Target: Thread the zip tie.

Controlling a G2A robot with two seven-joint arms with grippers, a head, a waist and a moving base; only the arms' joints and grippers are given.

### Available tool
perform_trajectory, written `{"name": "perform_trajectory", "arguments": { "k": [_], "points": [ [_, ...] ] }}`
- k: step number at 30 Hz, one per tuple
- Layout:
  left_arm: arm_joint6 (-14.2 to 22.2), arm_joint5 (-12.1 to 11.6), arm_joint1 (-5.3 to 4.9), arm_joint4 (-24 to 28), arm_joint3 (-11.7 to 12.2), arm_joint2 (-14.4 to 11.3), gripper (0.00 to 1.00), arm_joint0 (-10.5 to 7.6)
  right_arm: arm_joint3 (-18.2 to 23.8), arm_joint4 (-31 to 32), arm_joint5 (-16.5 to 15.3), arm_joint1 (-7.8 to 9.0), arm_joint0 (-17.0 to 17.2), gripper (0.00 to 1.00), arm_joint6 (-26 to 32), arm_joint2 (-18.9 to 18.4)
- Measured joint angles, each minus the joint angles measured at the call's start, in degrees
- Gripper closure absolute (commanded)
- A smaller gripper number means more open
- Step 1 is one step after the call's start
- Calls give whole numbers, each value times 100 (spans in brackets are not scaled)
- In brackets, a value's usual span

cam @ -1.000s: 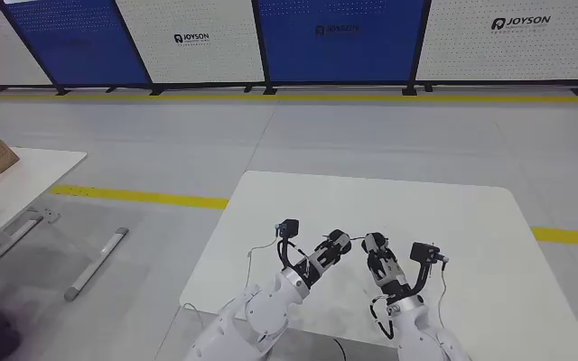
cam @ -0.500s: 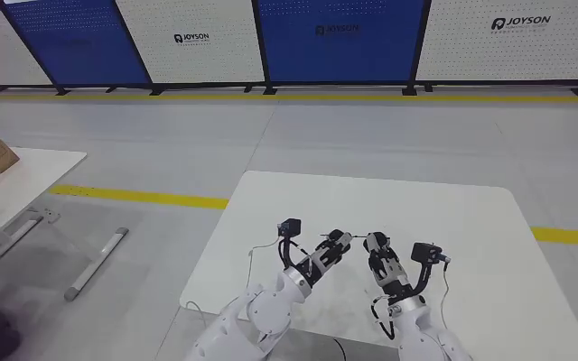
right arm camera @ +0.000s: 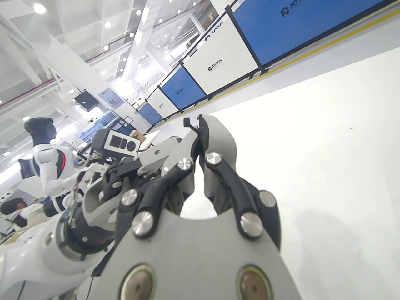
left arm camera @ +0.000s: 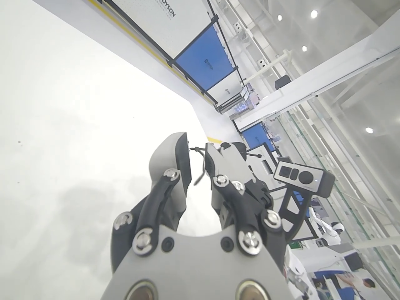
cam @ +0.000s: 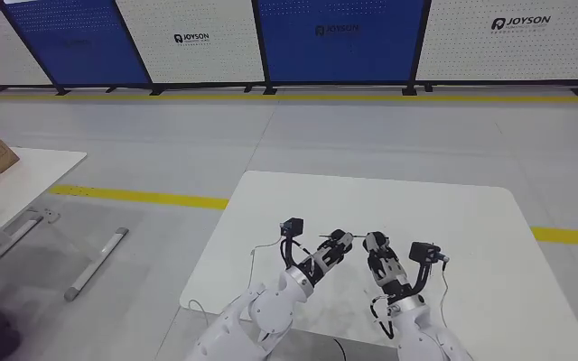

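The zip tie (right arm camera: 187,123) is a thin black strip held in the air over the white tabletop (cam: 452,217), and one short end pokes out past the tips of the right gripper (right arm camera: 199,127), whose fingers are pressed together on it. The free part of the strip reaches across to the left gripper (left arm camera: 195,141). There it lies against one finger pad, between fingers that stand spread with a clear gap. The strip looks very light, springy and slick, so it is likely to bow or swing away when nudged. A hold close to the end being fed should keep that end stiff enough to aim, and the head wants a firm pinch on its flat sides. In the top view the two grippers sit near each other above the middle of the tabletop.
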State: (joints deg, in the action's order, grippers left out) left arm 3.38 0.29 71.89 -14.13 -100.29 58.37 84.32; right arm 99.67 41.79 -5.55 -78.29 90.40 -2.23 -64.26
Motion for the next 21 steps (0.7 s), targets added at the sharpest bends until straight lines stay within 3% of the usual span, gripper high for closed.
{"name": "perform_trajectory", "arguments": {
  "k": [4,6,8,21],
  "points": [
    [21,5,3,10,14,-3,77,-14,3,23,-1,-1,-1,100,-5,16],
    [23,4,4,13,23,-2,84,-20,6,35,3,-2,4,100,-15,25],
    [19,-3,5,14,32,0,100,-26,6,48,7,-2,7,100,-22,34],
    [3,-103,4,-23,22,15,100,-4,-9,55,24,-6,4,100,-47,45]
  ]
}}
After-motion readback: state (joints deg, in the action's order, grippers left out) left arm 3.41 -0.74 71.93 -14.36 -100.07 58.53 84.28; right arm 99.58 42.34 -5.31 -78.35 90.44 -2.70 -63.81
